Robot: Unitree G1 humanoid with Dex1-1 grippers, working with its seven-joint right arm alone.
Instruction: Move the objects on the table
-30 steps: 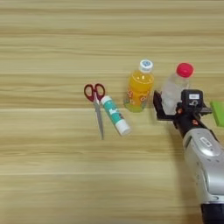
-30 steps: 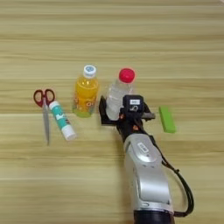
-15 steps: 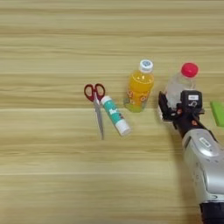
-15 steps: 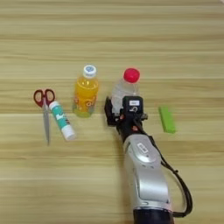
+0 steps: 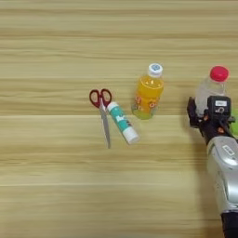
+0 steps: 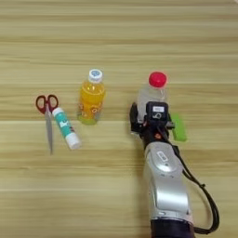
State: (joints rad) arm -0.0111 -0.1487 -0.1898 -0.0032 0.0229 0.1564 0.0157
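Observation:
The clear plastic bottle with a red cap (image 6: 151,94) stands at the right of the table (image 6: 116,37). My right gripper (image 6: 149,121) is shut on its lower part, one black finger (image 6: 134,119) showing on the bottle's left side. The same bottle (image 5: 210,89) and gripper (image 5: 208,117) appear near the right edge of the left eye view. To the left stands the orange drink bottle with a white cap (image 6: 91,98), well apart from the gripper. Further left, the teal-and-white glue stick (image 6: 66,128) lies flat on the wood.
Red-handled scissors (image 6: 47,117) lie just left of the glue stick, blades pointing toward me. A small green block (image 6: 178,128) lies flat right beside the gripper on its right. My silver forearm (image 6: 166,186) runs from the bottom edge up to the gripper.
The gripper and the red-capped bottle have shifted to the right together, away from the orange bottle and closer to the green block. The other things have stayed put.

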